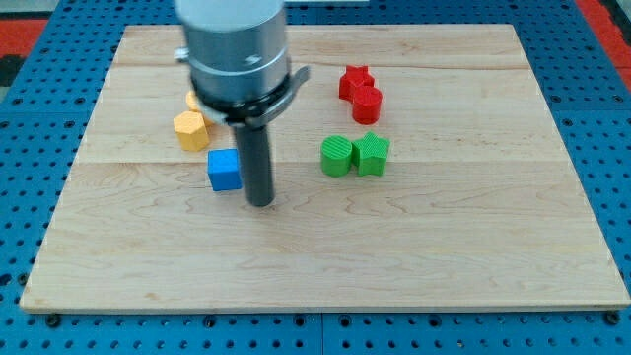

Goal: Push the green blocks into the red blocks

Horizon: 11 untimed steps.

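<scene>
Two green blocks sit side by side right of the board's middle: a round one (pixel 336 156) on the left and an angular one (pixel 373 154) touching it on the right. Two red blocks lie above them, apart from the green ones: a star-like one (pixel 354 82) and a rounder one (pixel 367 104) touching it below. My tip (pixel 260 202) rests on the board to the left of the green blocks, just right of a blue cube (pixel 225 170).
A yellow-orange hexagonal block (pixel 191 129) sits at the view's left, with another yellow block (pixel 192 100) partly hidden behind the arm above it. The wooden board (pixel 493 247) lies on a blue pegboard surface (pixel 611 148).
</scene>
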Available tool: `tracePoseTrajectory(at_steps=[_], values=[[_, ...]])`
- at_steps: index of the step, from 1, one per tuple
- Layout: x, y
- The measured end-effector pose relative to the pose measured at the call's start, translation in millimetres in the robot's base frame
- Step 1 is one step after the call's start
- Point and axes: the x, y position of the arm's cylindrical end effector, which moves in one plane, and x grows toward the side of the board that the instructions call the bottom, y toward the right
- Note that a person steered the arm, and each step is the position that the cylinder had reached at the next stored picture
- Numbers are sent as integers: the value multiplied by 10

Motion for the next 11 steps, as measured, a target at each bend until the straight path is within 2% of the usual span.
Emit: tracePoseTrajectory(at_steps=[1,2,3,4,5,6,7,8,9,11], values=[[-457,-333],[-818,-385],[-480,-52],[-410,764],[-613,1034],[-851,1034],[-799,858],[-389,1275],[-343,1759],[-897,1132]])
